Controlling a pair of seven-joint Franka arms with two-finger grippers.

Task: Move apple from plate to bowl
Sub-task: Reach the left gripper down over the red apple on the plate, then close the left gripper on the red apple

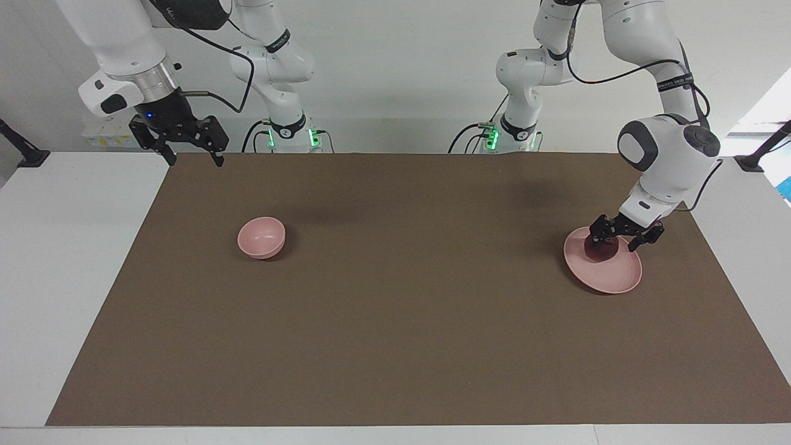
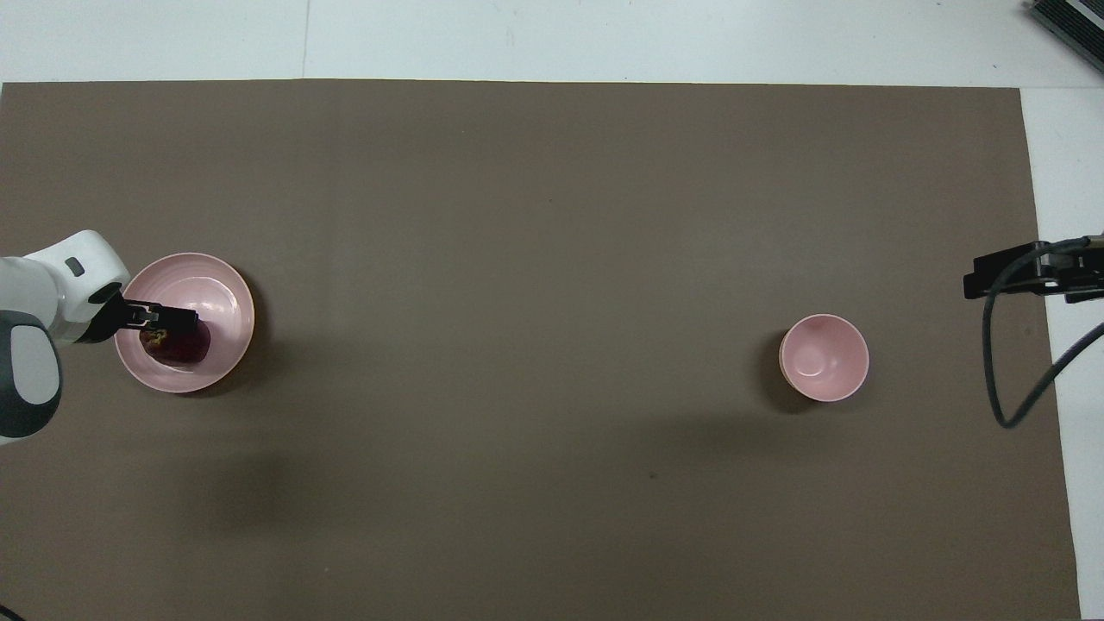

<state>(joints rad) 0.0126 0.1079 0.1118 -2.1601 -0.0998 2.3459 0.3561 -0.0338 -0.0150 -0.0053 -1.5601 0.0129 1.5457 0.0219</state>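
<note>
The dark red apple lies on the pale pink plate at the left arm's end of the brown mat. My left gripper is open and low over the plate, with its fingers down around the apple's top, which they partly hide. In the overhead view the left gripper covers part of the apple on the plate. The small pink bowl stands empty toward the right arm's end and also shows in the overhead view. My right gripper is open and waits high over the mat's edge.
The brown mat covers most of the white table. The right arm's black cable hangs over the mat's edge beside the bowl. A dark object lies at the table's farthest corner at the right arm's end.
</note>
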